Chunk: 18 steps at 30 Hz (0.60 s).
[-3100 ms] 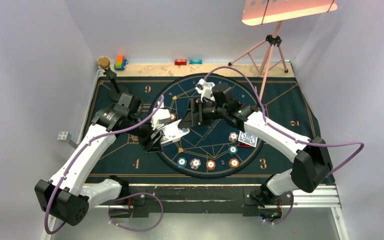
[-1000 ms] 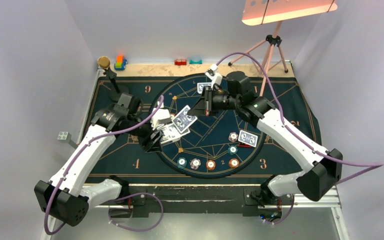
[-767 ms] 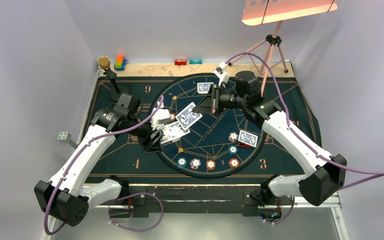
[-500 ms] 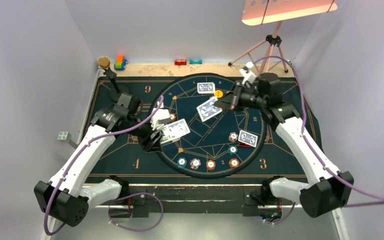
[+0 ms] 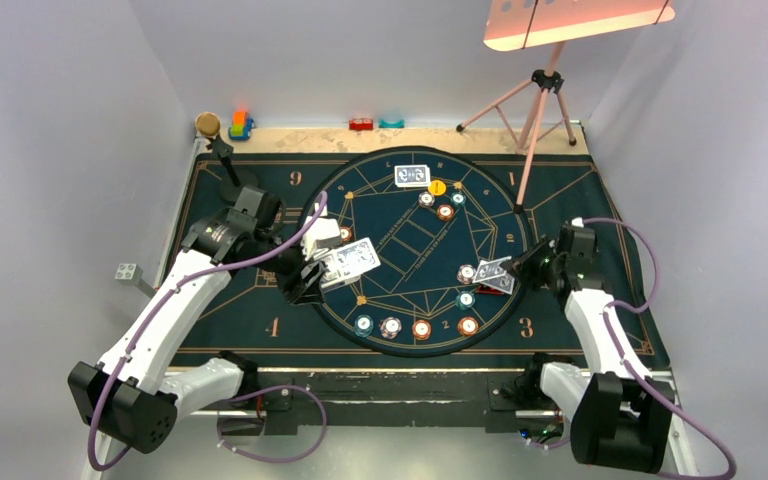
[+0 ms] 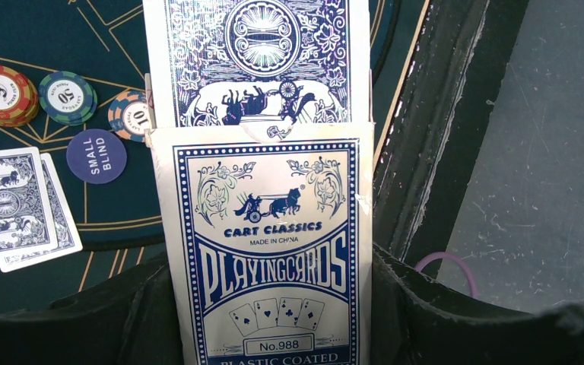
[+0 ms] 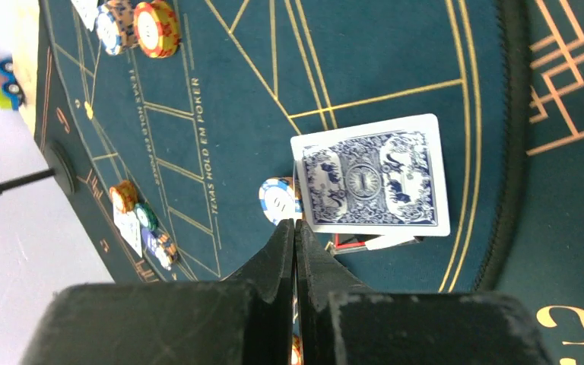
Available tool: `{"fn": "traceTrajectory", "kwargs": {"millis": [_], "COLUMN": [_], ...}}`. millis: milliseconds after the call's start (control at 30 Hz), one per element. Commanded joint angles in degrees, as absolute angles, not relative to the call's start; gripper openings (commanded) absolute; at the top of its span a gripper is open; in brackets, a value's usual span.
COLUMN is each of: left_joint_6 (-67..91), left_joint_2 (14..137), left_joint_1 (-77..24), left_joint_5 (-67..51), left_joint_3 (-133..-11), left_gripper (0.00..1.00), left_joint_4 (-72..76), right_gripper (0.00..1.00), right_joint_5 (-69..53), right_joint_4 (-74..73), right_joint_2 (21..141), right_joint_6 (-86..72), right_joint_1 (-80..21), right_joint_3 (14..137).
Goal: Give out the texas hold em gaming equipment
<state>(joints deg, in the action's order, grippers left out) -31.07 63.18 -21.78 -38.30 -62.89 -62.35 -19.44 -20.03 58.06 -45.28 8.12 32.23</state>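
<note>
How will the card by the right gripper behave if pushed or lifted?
The card looks thin and flat: probably light, floppy, hard to pinch off the mat. Its edge meets a chip, so a push may shift both.

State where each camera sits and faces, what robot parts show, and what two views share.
Top external: above and behind the bases, looking down on the poker mat; both arms show whole.
Left wrist: on the left arm, looking along the left gripper, shut on the card box.
Right wrist: on the right arm, looking past the shut right gripper at a face-down card.
Shared: top and right wrist both show that card.
</note>
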Motion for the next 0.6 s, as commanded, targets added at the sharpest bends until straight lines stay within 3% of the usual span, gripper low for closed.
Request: {"fn": "traceTrajectory", "kwargs": {"millis": [0, 500, 567], "left_joint_6": [-32.03, -32.18, -32.16], "left_joint_2": [62.42, 62.15, 62.29], "left_joint_1": [-21.45, -21.45, -21.45], "left_joint_5": [-40.12, -39.9, -39.99], "left_joint_3": [-64.09, -63.2, -63.28], "left_gripper": [0.09, 0.09, 0.09], "left_joint_4": [-61.92, -61.55, -61.53], "right_gripper": [0.0, 0.0, 0.07], "right_joint_5": [-11.85, -5.72, -6.27], "right_joint_4": [-11.67, -12.96, -13.37], "right_joint_2": [55.46, 56.84, 58.13], "right_joint_6": [-51.53, -53.35, -53.03], "right_joint_1": [8.22, 9.26, 9.25], "right_joint_3": [29.8, 30.55, 30.56]}}
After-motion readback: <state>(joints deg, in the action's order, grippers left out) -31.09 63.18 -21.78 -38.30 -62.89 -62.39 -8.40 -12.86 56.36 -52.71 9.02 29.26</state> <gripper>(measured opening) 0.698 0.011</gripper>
